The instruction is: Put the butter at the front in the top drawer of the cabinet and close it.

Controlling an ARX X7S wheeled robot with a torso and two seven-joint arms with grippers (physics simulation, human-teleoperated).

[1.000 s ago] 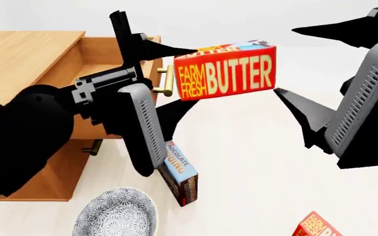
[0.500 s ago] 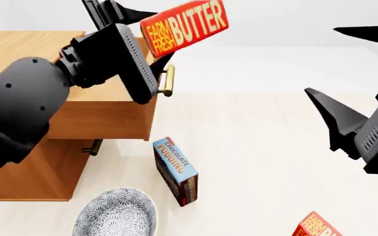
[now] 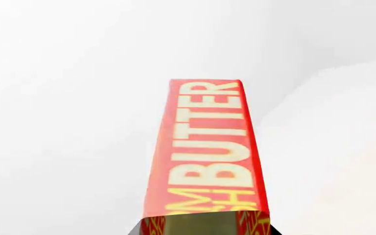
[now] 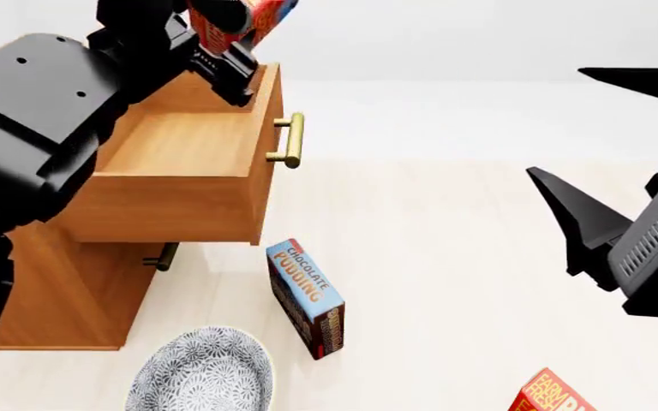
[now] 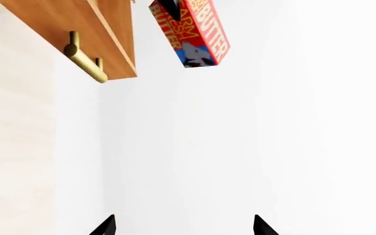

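Left gripper (image 4: pixel 232 21) is clamping the butter (image 4: pixel 263 12) at eleven o'clock, hanging over the pulled-out top drawer (image 4: pixel 186 163) of the cabinet (image 4: pixel 66 291). Right gripper (image 4: pixel 586 150) is hovering spread at three o'clock, holding nothing.

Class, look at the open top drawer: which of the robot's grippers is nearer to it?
Left. The left gripper holds the butter just above the back of the top drawer. The right gripper hangs open, far off to the side beyond the drawer's handle.
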